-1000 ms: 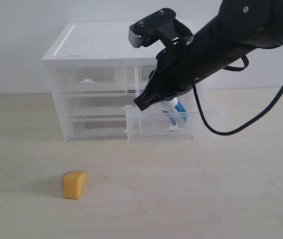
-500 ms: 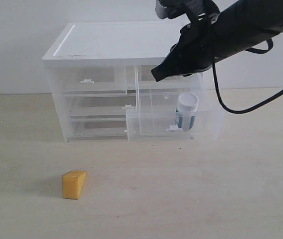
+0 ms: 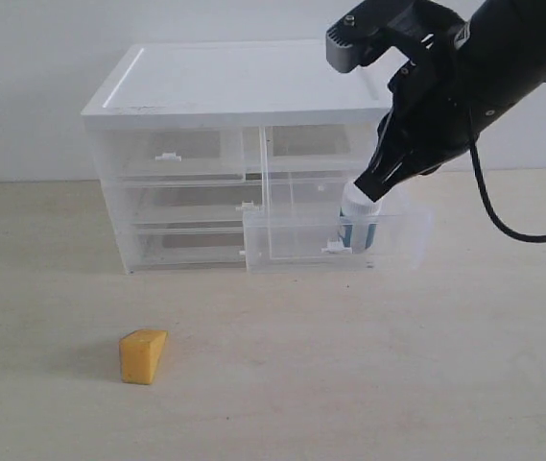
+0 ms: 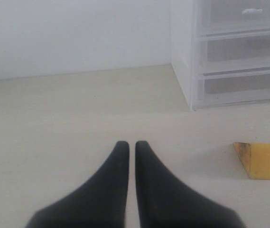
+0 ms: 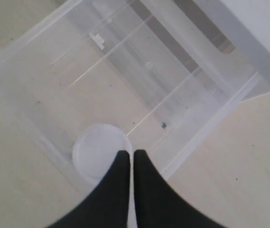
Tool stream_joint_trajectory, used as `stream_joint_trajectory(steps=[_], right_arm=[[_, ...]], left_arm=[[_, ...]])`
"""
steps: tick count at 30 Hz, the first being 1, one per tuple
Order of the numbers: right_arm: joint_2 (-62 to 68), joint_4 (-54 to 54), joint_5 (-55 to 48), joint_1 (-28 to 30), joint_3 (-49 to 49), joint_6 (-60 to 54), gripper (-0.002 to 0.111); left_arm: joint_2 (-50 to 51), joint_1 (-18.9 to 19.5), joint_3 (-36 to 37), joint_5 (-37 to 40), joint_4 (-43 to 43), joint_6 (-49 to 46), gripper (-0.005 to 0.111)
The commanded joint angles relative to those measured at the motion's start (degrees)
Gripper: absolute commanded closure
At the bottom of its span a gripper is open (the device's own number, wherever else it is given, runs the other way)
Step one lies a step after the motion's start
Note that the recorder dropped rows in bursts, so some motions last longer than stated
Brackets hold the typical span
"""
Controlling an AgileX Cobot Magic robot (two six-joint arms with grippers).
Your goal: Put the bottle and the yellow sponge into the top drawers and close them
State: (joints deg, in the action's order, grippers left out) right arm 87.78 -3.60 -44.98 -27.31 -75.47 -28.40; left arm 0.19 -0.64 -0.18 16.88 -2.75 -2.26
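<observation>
The bottle (image 3: 360, 224) stands upright in the pulled-out right top drawer (image 3: 292, 242), against its front right corner. Its white cap (image 5: 96, 153) shows from above in the right wrist view. My right gripper (image 3: 367, 188) hangs just over the cap, shut with nothing in it; its tips (image 5: 131, 153) overlap the cap's edge. The left top drawer (image 3: 172, 157) is closed. The yellow sponge (image 3: 143, 356) lies on the table in front of the cabinet, to the left. My left gripper (image 4: 128, 143) is shut and empty, well above the table, with the sponge (image 4: 258, 160) off to one side.
The white-topped cabinet (image 3: 225, 82) stands at the back, against a white wall. Its two full-width drawers (image 3: 177, 206) below are closed. The right arm's black cable (image 3: 532, 235) loops down beside the open drawer.
The right gripper rose away from the tilted bottle, then came down to the right over its cap. The bottle now stands upright in the drawer. The sponge has not moved.
</observation>
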Motion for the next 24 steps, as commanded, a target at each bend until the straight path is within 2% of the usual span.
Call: stream_joint_trajectory(steps=[1,6,17,24], right_arm=[[1.6,2.8,-0.4,0.5,-0.1,2.1,0.108],[3.1,3.6,0.1,0.5,-0.1,3.0,0.108],[3.8,-12.7,3.9,0.5,-0.1,-2.6,0.108],[4.8,-15.6,6.0,0.5,-0.1,-3.3,0.108]], left_arm=[[-0.2,0.1,0.2,0.1,0.3,0.4,0.103],[-0.2,0.1,0.2,0.1,0.3,0.4,0.103],[-0.2,0.1,0.2,0.1,0.3,0.4,0.103],[-0.2,0.1,0.2,0.1,0.3,0.4,0.103]])
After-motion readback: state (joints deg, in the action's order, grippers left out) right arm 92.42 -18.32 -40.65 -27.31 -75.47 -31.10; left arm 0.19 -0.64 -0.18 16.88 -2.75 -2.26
